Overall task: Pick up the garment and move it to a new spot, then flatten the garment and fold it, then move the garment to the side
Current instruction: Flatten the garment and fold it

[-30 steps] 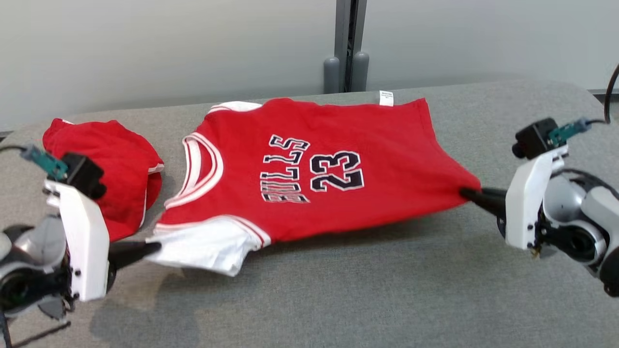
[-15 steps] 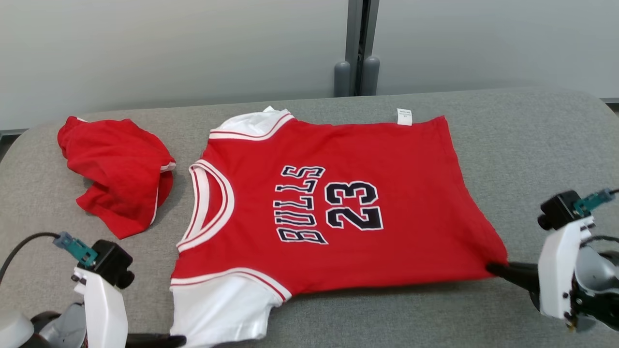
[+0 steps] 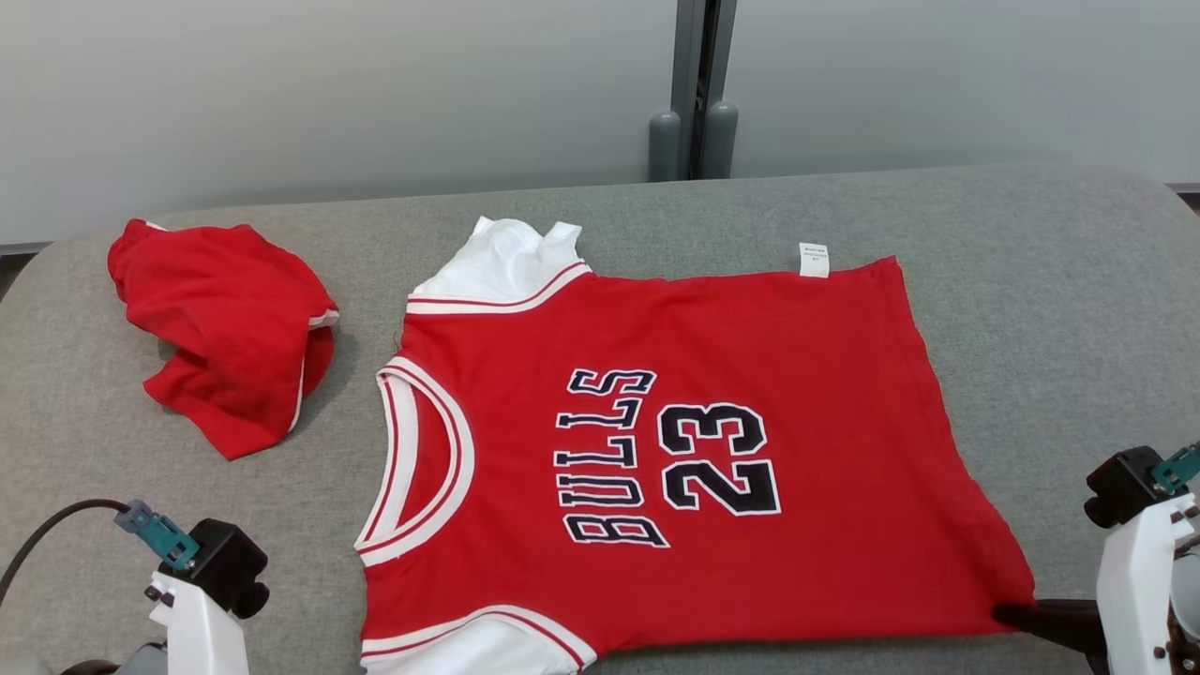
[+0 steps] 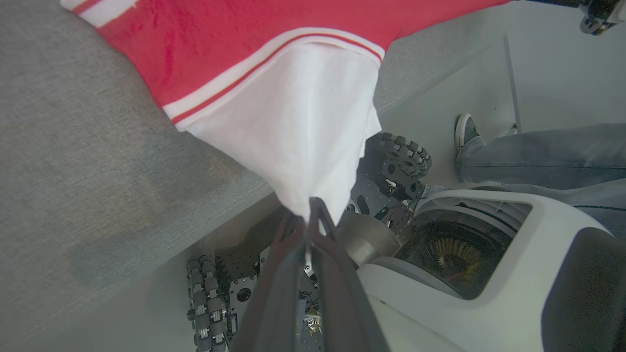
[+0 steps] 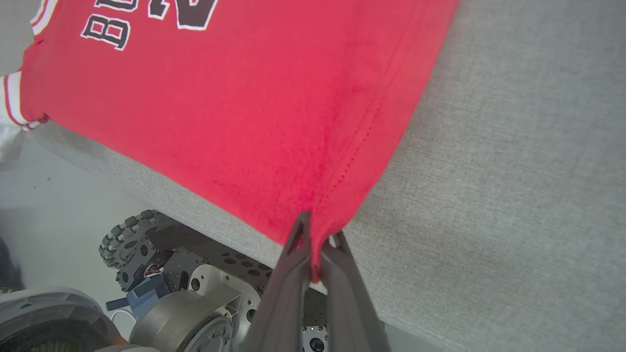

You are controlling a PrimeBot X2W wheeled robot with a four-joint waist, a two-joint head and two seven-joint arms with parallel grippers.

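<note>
Currently the jersey (image 3: 656, 450) lies flat, print up, on the table (image 3: 1031, 281) w/ its near side past the table's front edge, left tool (image 4: 309, 215) clamped on the white sleeve (image 4: 303, 122), right tool (image 5: 315, 249) on the hem corner (image 5: 332, 195); release there & it may slide off.

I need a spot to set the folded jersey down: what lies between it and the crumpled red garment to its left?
Nothing lies there. In the head view, a bare strip of grey padded surface separates the jersey from the crumpled red garment.
</note>
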